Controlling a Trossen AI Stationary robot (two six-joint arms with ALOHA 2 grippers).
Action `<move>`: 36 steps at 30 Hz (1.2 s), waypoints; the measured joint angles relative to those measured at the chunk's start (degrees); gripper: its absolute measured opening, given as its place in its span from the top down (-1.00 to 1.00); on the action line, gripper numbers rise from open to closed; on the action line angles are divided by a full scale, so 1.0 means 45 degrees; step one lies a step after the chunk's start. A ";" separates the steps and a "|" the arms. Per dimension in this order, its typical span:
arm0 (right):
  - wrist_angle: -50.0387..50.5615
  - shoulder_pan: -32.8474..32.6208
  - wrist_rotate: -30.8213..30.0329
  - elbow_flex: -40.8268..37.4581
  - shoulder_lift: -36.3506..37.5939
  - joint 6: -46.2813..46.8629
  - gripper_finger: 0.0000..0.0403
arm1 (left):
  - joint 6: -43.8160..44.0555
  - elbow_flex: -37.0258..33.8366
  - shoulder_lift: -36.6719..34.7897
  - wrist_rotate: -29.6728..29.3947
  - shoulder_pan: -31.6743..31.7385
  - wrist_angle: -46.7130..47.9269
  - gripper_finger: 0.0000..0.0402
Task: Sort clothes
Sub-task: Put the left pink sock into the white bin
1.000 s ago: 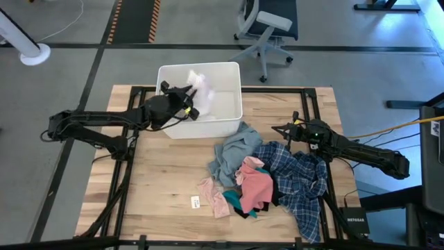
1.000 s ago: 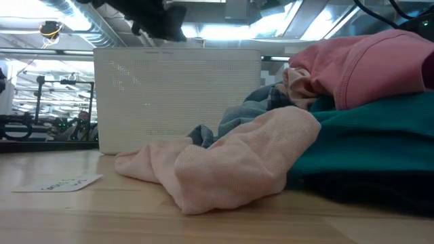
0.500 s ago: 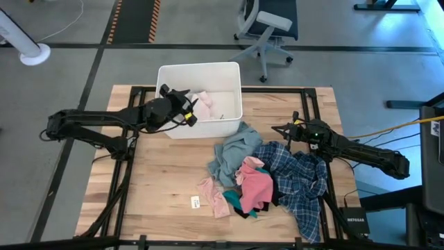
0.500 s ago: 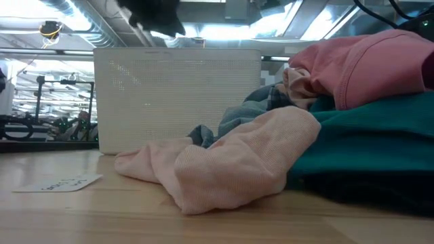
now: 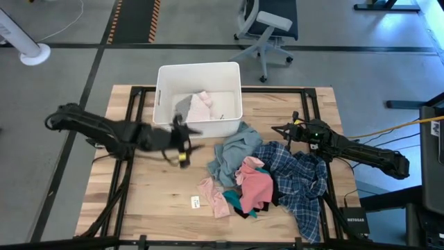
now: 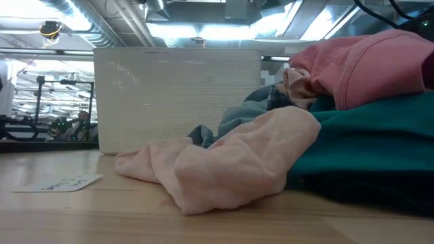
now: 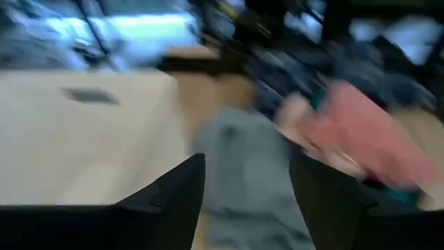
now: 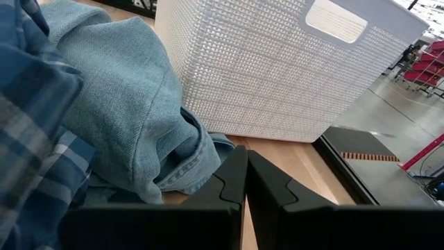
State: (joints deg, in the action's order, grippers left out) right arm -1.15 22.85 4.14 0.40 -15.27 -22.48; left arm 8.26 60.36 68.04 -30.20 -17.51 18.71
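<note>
The clothes lie in a pile on the table's right half: a blue-white plaid shirt point(image 5: 298, 180), a grey-blue top point(image 5: 232, 149), a pink piece point(image 5: 255, 184), a pale pink piece point(image 5: 214, 194) and a teal piece point(image 5: 236, 201). A pale pink-and-grey piece point(image 5: 196, 105) lies inside the white bin point(image 5: 161, 76). My left gripper point(image 5: 196, 139) is open and empty above the table in front of the bin, left of the grey-blue top point(image 7: 243, 160). My right gripper point(image 8: 244, 167) is shut and empty, at the pile's far right edge point(image 5: 279, 130).
A small paper tag point(image 5: 195, 202) lies near the front, left of the pale pink piece point(image 6: 224, 163). The bin's mesh wall point(image 8: 277, 69) stands just beyond the grey-blue top. Bare wood shows on the table's left half point(image 5: 146, 194). An office chair point(image 5: 267, 28) stands beyond the table.
My left gripper has let go of a pale piece, which has dropped into the bin and lies there. The gripper has then swung out of the bin toward the table's near edge and now hovers in front of the bin, facing the pile.
</note>
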 joint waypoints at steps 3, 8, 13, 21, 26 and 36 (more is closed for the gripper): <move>-0.0004 0.0000 0.0001 0.0000 0.0000 0.0005 0.91 | 0.0848 0.0000 0.0736 0.0070 -0.1215 0.0186 -0.01; 0.0000 0.0000 0.0000 0.0000 0.0002 -0.0031 0.91 | 0.2428 0.0000 0.1878 0.0059 -0.2433 0.0277 -0.01; -0.0004 0.0000 0.0000 -0.0001 0.0001 -0.0049 0.91 | 0.4102 0.0000 0.3123 0.0078 -0.2577 0.1478 0.00; -0.0005 0.0000 -0.0005 0.0000 0.0004 -0.0058 0.91 | 0.6110 -0.0009 0.5491 0.1258 -0.2395 0.1605 0.00; -0.0005 0.0000 -0.0005 0.0000 0.0001 -0.0063 0.91 | 0.7114 -0.0010 0.6923 0.1785 -0.2425 0.1486 0.00; -0.0001 0.0004 -0.0005 0.0000 0.0005 -0.0069 0.91 | 0.7088 0.0025 0.9090 0.1797 -0.2278 -0.0982 0.00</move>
State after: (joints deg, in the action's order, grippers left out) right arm -1.15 22.87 4.12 0.40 -15.25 -22.79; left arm 40.15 60.47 108.94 -22.11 -27.77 14.29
